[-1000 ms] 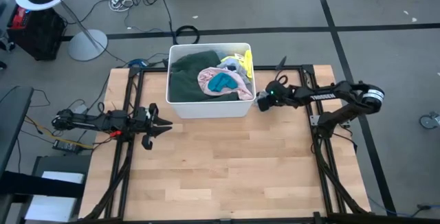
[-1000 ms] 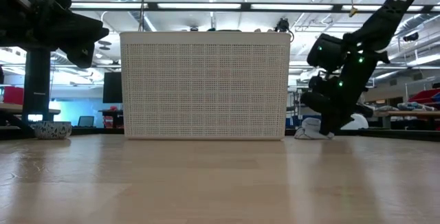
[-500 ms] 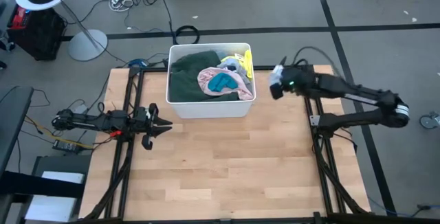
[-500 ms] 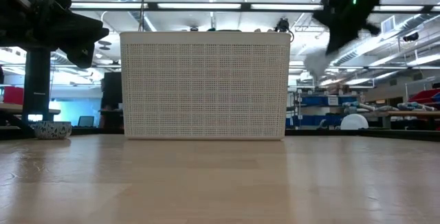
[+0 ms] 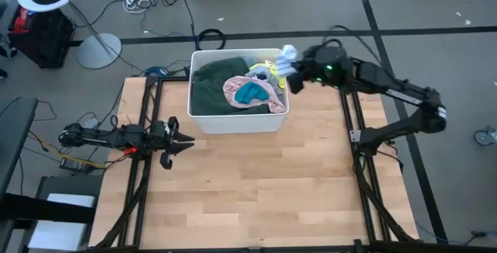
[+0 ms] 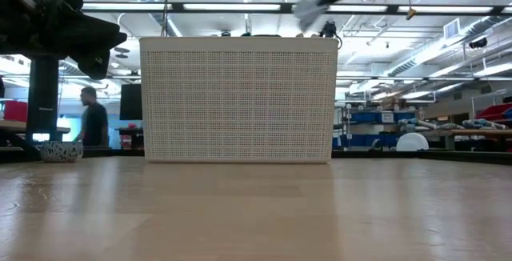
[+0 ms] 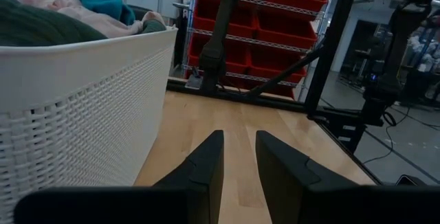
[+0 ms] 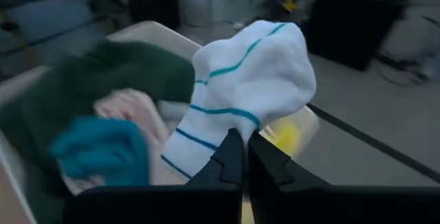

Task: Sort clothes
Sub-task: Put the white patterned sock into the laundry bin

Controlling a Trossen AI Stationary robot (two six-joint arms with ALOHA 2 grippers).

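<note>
Your right hand is pinching a white sock with teal stripes, fingers pressed together on its lower edge, the sock bunched up just past the fingertips. From above, that right hand sits over the far right corner of the white bin, with the sock hanging at the bin's rim, just beyond the yellow garment. In the low view the sock is up in the air above the bin's top edge.

Inside the bin you have the dark green garment filling the left side, a pink piece in the middle with a teal piece lying on it, and a light blue bit beside the yellow one at the far right.

Your left hand waits well above the bench, near the bin's front left corner, touching nothing; its fingers are slightly spread, with bare bench showing between them.
</note>
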